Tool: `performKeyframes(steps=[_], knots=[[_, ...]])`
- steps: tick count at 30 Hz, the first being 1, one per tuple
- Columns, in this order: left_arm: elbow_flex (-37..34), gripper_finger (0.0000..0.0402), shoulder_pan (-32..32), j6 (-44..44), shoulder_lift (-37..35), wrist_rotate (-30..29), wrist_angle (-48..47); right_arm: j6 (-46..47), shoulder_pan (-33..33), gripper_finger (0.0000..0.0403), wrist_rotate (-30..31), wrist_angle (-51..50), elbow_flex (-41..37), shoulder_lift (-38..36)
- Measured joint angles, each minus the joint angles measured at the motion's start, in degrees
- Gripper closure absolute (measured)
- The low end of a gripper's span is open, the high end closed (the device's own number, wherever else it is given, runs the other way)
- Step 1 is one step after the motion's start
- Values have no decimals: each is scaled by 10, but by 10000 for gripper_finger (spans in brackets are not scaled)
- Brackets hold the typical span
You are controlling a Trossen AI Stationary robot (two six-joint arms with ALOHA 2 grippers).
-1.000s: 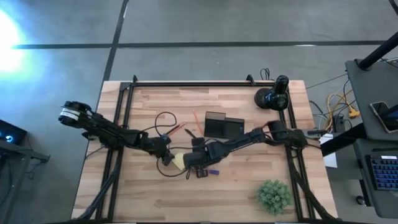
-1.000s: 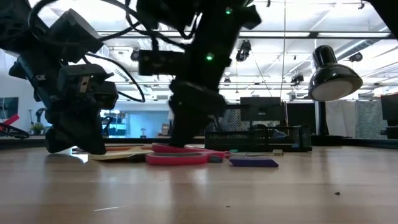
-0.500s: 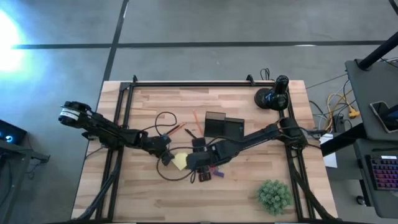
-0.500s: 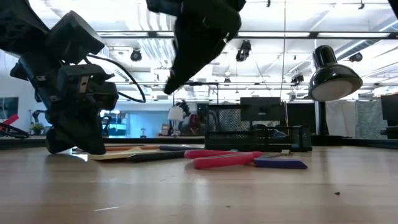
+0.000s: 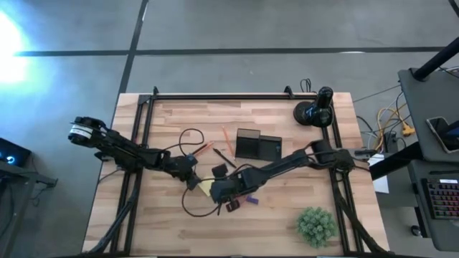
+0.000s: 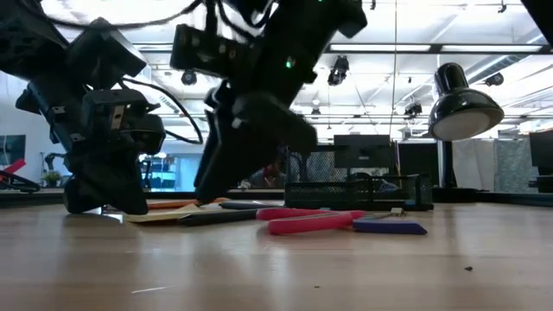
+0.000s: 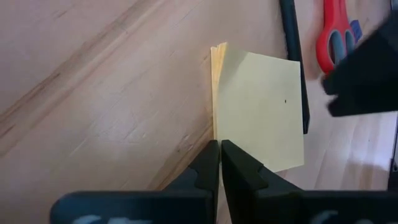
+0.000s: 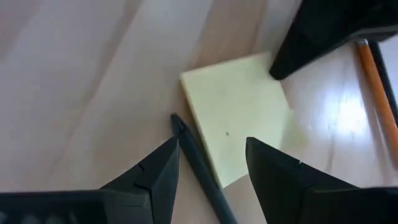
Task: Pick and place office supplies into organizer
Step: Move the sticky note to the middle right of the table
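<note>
Yellow paper marks the target: the sticky-note pad [image 8: 239, 115] lies flat on the wooden surface [image 5: 165, 229] near the middle, left of the black organizer [image 5: 258, 146]. The right gripper [image 8: 211, 165] is held just over it with its jaws spread, a black pen [image 8: 199, 165] lying between them along the pad's edge, its long axis running toward the gripper. The left gripper [image 7: 220, 163] is pressed together, pinching the pad's opposite edge. The right arm is judged better placed for the grasp. Red scissors [image 6: 315, 219] lie to the right.
</note>
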Motion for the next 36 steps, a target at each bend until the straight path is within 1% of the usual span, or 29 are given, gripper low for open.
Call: performKeyframes(steps=[5, 14, 19, 27, 30, 33, 36], knots=[[0, 401, 0, -1, 0, -1, 9, 8, 0, 227, 31, 18, -1, 5], [1, 401, 1, -4, 0, 5, 24, 5, 5, 227, 35, 22, 5, 36], [1, 401, 1, -5, 0, 9, 25, 5, 8, 227, 59, 23, 6, 37], [2, 401, 1, -1, -1, 14, 28, -17, 8, 227, 64, 25, 6, 42], [2, 402, 0, 0, -1, 17, 34, -17, 4, 228, 75, 25, 6, 43], [3, 402, 0, 2, -1, 20, 41, -22, -3, 242, 73, 25, 6, 43], [6, 401, 0, 3, -1, 24, 47, -42, -7, 273, 74, 25, 6, 44]])
